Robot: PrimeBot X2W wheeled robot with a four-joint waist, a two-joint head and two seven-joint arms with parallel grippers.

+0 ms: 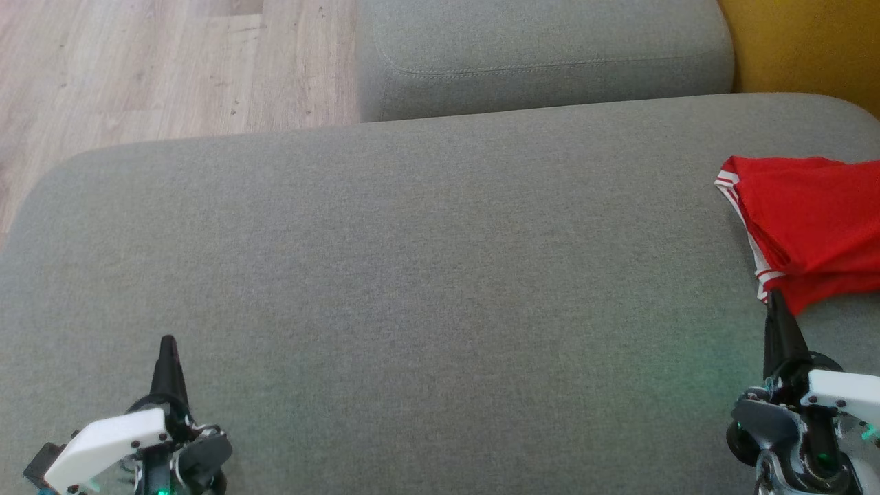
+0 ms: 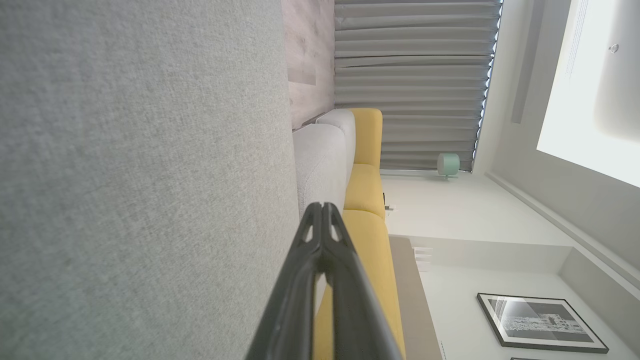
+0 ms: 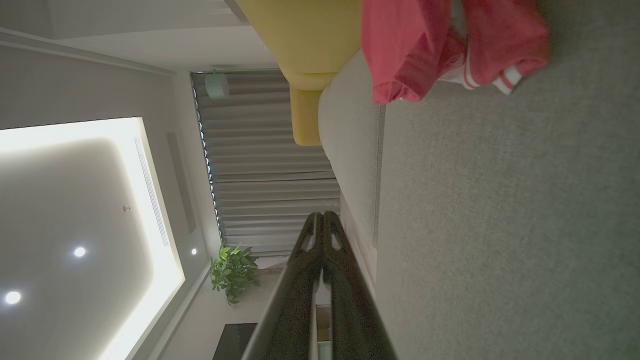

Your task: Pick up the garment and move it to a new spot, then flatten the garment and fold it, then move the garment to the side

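Note:
A red garment [image 1: 811,220] with white stripes along its hem lies folded at the right edge of the grey sofa seat [image 1: 426,275]; the right wrist view shows the garment [image 3: 450,45] at its top. My right gripper [image 1: 775,299] sits at the lower right, shut and empty, its tip just below the garment's near edge. In its own wrist view the right gripper [image 3: 323,216] has its fingers pressed together. My left gripper [image 1: 167,342] rests at the lower left over bare cushion, shut with nothing held; its wrist view shows the left gripper [image 2: 322,206] with tips touching.
A second grey cushion [image 1: 543,55] stands behind the seat. Wooden floor [image 1: 137,69] lies to the far left, and a yellow sofa part [image 1: 804,41] at the far right. The wrist views show curtains [image 2: 410,75] and a plant [image 3: 232,272].

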